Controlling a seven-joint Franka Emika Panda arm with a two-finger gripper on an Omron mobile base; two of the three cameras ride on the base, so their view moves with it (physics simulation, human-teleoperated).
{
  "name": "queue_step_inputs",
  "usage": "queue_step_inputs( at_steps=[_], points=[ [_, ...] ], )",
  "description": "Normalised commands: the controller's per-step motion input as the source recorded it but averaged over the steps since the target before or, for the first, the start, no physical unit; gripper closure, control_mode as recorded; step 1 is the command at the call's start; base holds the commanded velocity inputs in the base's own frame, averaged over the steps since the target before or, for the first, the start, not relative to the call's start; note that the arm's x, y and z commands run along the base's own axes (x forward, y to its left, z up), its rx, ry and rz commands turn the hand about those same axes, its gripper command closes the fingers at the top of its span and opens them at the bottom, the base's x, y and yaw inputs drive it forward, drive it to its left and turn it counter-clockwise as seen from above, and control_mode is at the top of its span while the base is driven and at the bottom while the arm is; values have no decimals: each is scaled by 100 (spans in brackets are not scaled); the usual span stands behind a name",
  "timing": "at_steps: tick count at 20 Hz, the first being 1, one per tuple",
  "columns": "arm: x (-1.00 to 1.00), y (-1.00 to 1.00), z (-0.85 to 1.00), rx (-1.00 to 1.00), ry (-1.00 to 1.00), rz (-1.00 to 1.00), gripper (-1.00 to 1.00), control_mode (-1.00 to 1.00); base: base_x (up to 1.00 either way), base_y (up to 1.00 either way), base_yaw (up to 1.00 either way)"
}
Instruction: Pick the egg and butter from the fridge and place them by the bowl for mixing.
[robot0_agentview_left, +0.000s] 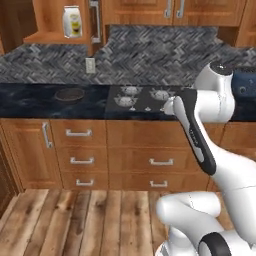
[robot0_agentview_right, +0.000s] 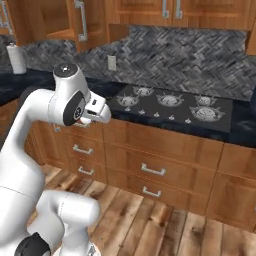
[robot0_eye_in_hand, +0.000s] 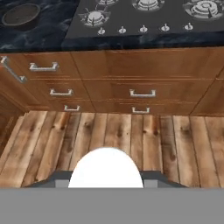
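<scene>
Egg (robot0_eye_in_hand: 106, 168) sits white and rounded at the bottom of the hand view, right where the gripper's tips would rise, so it appears to be held there; the fingers themselves show at either side of it, standing apart by about its width. In the right base view the gripper (robot0_agentview_right: 101, 111) points forward and slightly down from the bent white arm, in front of the counter edge, with its tips too small to read.

Beyond the egg lies the plank floor (robot0_eye_in_hand: 118, 131), then the wooden drawer fronts (robot0_eye_in_hand: 131, 83) with their pale bar handles. Above them runs the dark counter (robot0_agentview_left: 30, 100), and set into it is the black stove (robot0_agentview_right: 172, 105) with its burners.

On the counter to the left of the stove rests the bowl (robot0_agentview_left: 69, 94), round, shallow and dark, well apart from the gripper; it also shows at the upper left of the hand view (robot0_eye_in_hand: 19, 14). Behind it rises the grey herringbone backsplash (robot0_agentview_left: 150, 47) and the wall cabinets (robot0_agentview_left: 140, 10).
</scene>
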Motion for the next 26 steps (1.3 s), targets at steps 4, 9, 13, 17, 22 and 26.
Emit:
queue_step_inputs(
  at_steps=[4,9,13,17,22,26],
  points=[
    [0,0,0,0,0,0,100,100,60,0,63],
    [0,0,0,0,0,0,100,100,56,0,67],
    [0,0,0,0,0,0,100,100,71,-1,51],
    [0,0,0,0,0,0,100,100,78,0,43],
    [0,0,0,0,0,0,100,100,92,-1,18],
    [0,0,0,0,0,0,100,100,94,-12,3]
  ],
)
